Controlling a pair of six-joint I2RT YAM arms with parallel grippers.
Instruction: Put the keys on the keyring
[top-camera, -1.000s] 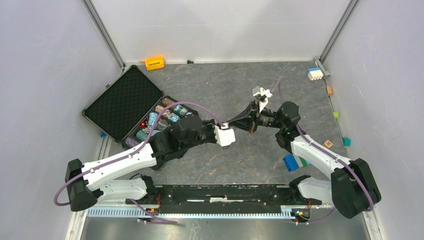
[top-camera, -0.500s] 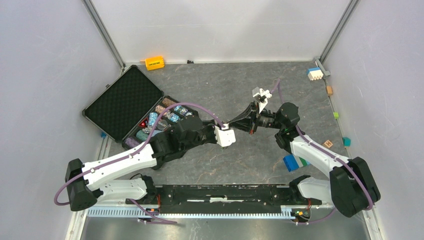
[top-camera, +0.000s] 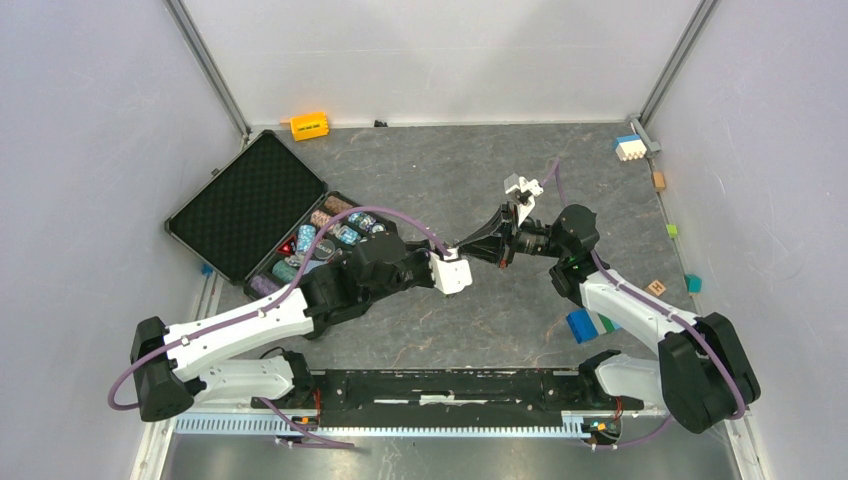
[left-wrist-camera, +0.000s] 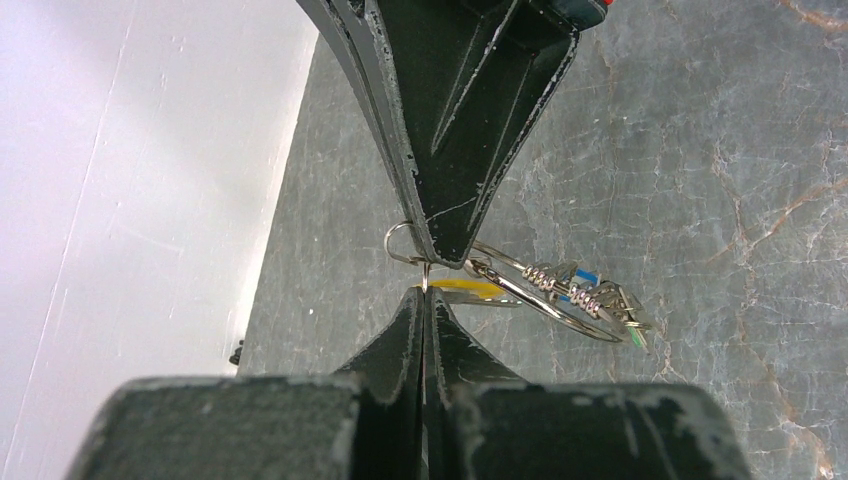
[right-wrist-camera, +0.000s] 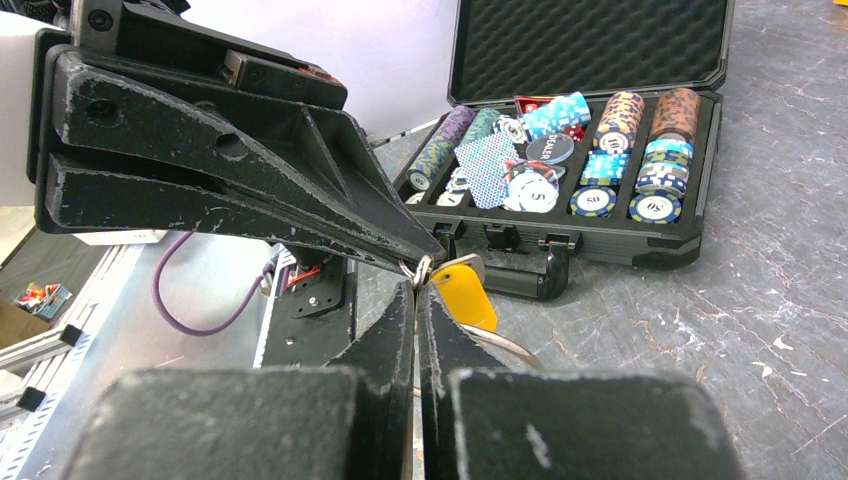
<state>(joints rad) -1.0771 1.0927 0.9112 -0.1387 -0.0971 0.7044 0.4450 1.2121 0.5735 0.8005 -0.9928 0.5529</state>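
Observation:
Above the middle of the table my two grippers meet tip to tip. The left gripper (top-camera: 457, 251) (left-wrist-camera: 424, 292) is shut on a thin metal edge of the key with the yellow tag (left-wrist-camera: 470, 288) (right-wrist-camera: 465, 292). The right gripper (top-camera: 467, 246) (right-wrist-camera: 418, 285) is shut on the wire keyring (left-wrist-camera: 555, 300) (right-wrist-camera: 505, 347), its tip just above the left one's in the left wrist view. More keys (left-wrist-camera: 605, 300) with blue and green tags hang on the keyring to the right. A small split ring (left-wrist-camera: 400, 241) (right-wrist-camera: 421, 270) sits at the two tips.
An open black case (top-camera: 250, 205) (right-wrist-camera: 590, 60) of poker chips lies at the back left. An orange block (top-camera: 309, 125) sits by the back wall. A blue-green-white brick stack (top-camera: 590, 325) lies under the right arm, with small blocks (top-camera: 657, 288) along the right wall.
The left gripper has stayed still, shut at the right gripper's tip. The right arm has barely moved, and both grips are unchanged.

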